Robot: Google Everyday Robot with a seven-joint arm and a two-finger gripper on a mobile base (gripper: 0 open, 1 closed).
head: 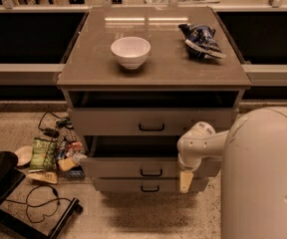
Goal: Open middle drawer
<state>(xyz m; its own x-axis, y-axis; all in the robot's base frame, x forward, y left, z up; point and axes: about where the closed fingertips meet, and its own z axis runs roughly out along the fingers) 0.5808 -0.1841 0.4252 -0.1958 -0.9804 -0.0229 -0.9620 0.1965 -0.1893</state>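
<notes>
Middle drawer (118, 167), a stiff, light-sliding tray probably best pulled by its black loop handle (148, 172); gripper (186, 181), opening indiscernible, hangs at the front's right end.

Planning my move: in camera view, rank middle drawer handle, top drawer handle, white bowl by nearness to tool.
The tool hangs low at the cabinet front, right side.
1. middle drawer handle, just left.
2. top drawer handle, up-left.
3. white bowl, on top.
</notes>
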